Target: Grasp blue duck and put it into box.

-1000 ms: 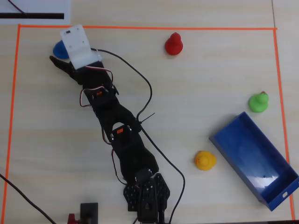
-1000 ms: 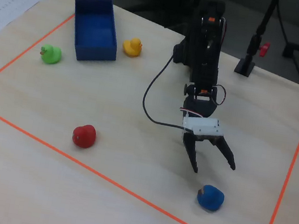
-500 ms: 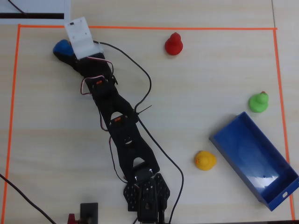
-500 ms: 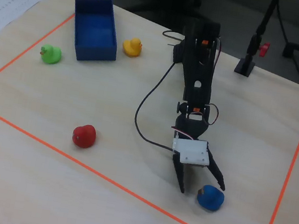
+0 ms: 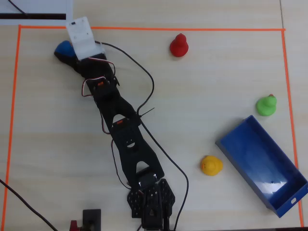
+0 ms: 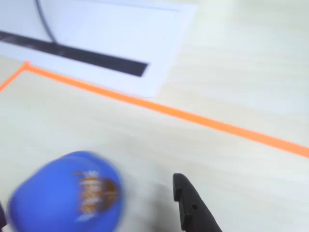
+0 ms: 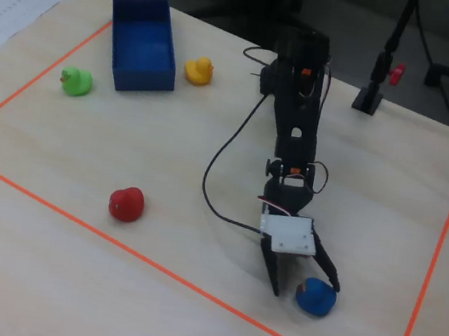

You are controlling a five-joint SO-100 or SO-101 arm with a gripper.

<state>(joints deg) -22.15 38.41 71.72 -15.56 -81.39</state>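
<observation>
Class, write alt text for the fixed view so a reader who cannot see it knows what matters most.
A black robot arm reaches across a wooden table, its open gripper lowered around a blue duck near the orange tape border. Farther off sit a red duck, a green duck, a yellow duck and an empty blue box.

My gripper (image 7: 303, 283) is black with a white block. The duck (image 7: 317, 296) is bright blue, the box (image 7: 144, 53) dark blue, on a pale wood-grain surface (image 7: 167, 150) edged with orange tape (image 7: 70, 214).
</observation>
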